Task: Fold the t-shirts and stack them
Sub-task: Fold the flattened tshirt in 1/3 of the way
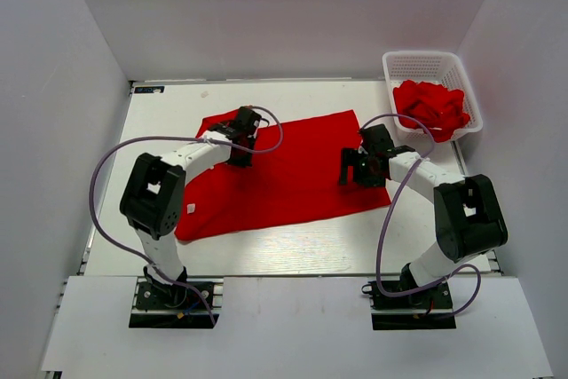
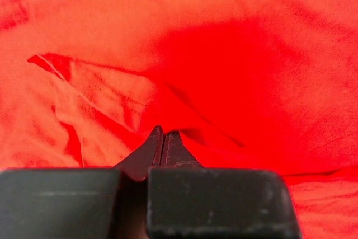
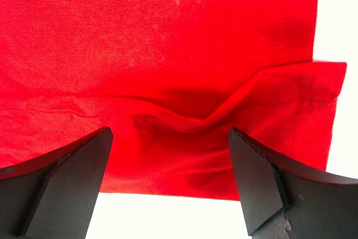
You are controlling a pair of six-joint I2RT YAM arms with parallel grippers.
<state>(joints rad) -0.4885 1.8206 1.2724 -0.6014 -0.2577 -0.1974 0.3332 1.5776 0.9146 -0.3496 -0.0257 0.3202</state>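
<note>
1 shirt (image 1: 293, 175) lies spread flat on the table (image 1: 302, 250), with more shirts heaped (image 1: 430, 106) in the basket (image 1: 426, 61) at the far right. The left gripper (image 2: 163, 138) is pressed together at the far-left part, apparently pinching a small fold that tents at its tips. The right gripper (image 3: 169, 131) hangs spread wide over the right hem, a soft ridge between its fingers. The cloth looks light, limp and quick to wrinkle. It should sag when lifted, so better taken at hems or corners, 2 grips well apart.
</note>
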